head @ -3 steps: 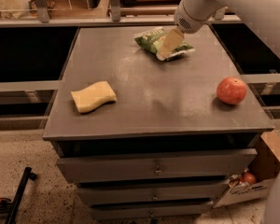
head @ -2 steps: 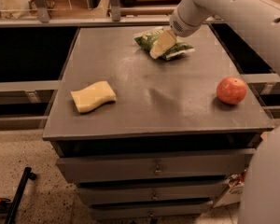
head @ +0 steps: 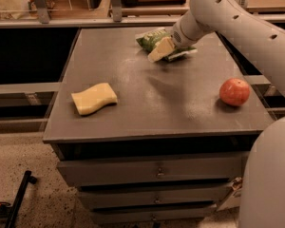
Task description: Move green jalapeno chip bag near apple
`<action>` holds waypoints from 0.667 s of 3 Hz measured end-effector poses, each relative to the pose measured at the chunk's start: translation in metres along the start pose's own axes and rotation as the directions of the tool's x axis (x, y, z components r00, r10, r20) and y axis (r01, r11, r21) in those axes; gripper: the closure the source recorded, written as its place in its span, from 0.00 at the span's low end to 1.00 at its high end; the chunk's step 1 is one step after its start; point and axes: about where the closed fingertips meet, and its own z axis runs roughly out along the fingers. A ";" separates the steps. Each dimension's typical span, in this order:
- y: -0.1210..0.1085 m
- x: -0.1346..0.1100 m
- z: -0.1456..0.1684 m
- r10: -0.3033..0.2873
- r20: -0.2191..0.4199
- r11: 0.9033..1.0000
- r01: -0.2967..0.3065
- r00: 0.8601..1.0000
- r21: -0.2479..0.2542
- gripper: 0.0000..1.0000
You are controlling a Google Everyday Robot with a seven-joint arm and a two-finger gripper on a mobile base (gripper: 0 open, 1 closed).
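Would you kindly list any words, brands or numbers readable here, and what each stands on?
Crinkly green jalapeno chip bag: pale printing, too blurred to read.
Nothing readable on the round red-orange apple, the yellow wavy sponge or the grey drawer cabinet.
The pincer rests over the bag, covering part.

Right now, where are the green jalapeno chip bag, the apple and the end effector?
green jalapeno chip bag [head: 148, 38]: camera view, its left green part.
apple [head: 234, 91]: camera view, its middle.
end effector [head: 160, 50]: camera view, its tip, over the bag.
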 end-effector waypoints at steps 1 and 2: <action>0.001 -0.001 0.012 -0.016 0.064 0.999 0.018 0.998 -0.035 0.18; 0.003 -0.002 0.019 -0.077 0.057 0.996 0.079 0.995 -0.029 0.41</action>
